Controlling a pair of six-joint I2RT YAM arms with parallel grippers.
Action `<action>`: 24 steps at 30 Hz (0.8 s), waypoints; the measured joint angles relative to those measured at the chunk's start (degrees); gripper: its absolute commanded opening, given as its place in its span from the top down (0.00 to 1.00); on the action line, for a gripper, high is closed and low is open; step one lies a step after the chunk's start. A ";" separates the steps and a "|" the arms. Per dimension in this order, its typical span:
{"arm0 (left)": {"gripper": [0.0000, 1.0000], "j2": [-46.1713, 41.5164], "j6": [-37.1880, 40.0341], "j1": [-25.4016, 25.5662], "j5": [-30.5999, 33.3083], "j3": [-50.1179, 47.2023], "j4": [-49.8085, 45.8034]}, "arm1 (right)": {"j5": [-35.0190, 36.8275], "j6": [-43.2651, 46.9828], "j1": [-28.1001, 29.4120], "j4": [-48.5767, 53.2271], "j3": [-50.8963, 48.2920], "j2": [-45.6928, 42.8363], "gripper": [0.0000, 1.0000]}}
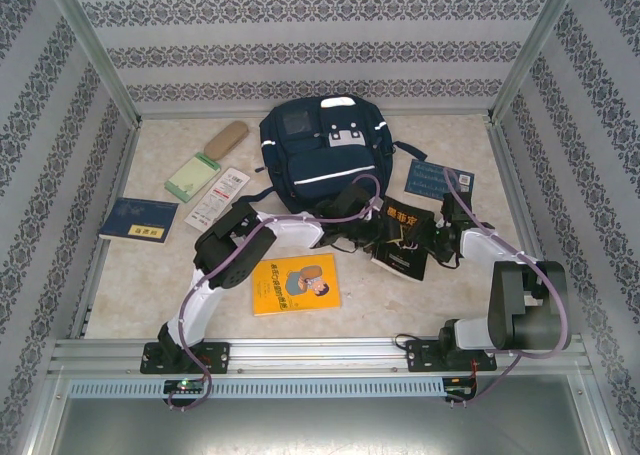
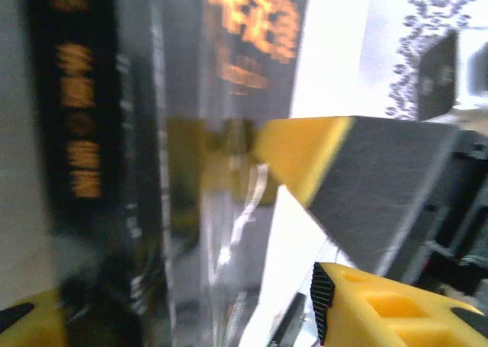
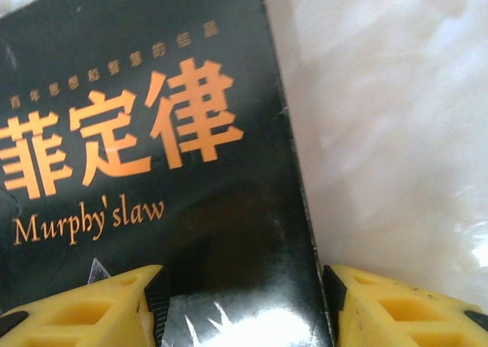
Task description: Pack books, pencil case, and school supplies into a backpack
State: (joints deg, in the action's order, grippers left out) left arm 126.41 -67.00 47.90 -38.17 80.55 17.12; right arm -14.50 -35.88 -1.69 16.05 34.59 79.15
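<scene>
**Nothing stowed yet, both arms busy with one book**

Starting far left: navy book (image 1: 138,220) flat on the table (image 1: 140,295), well apart from either claw. Just right of it, pad (image 1: 192,177) and packet (image 1: 217,197) side by side. Behind them the pencil case (image 1: 225,139), tan and angled, toward the back of the table. None of it packed.

Moving in: orange book (image 1: 295,283) face up at the near edge, between the two arm bases, nothing touching it. Behind it the backpack (image 1: 325,150), lying front-up at the back of the table. Hard to say from above whether unzipped. No item seen inside.

Now the action, right of centre. Left claw (image 2: 202,316) stretched across in front of the backpack to the black book (image 1: 402,237). Wrist view badly blurred, book between the fingers, but pinched or merely straddled? Cannot tell. Right claw (image 3: 244,309) at the same book from the other side: jaws apart, one finger over the cover, the other just off its edge. Real grip or not, cannot tell either. Book itself askew, just in front of the backpack's near right corner.

Far right: blue book (image 1: 440,180), beside the backpack, behind the right claw, waiting.

Judging the score: zero stowed, first book in hand at best. Left to do: all four books, pencil case, pad, packet, and probably opening the backpack.
</scene>
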 measured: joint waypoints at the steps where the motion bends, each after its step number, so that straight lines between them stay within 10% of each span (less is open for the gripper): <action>1: 0.51 0.00 -0.24 0.04 -0.35 0.00 0.92 | -0.20 0.00 -0.02 -0.02 0.00 0.00 0.43; 11: 1.00 -0.04 1.25 -0.59 -0.70 0.26 -3.04 | -2.38 -0.24 -0.35 1.01 0.17 -2.62 0.23; 24: 1.00 -7.65 1.62 -7.06 -5.79 0.81 -3.45 | -24.52 -7.45 -4.94 -10.75 1.25 -7.37 0.11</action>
State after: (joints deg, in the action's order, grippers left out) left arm 118.76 -65.39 40.84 -43.97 81.36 13.67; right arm -39.03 -43.33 -6.63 5.30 35.83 71.79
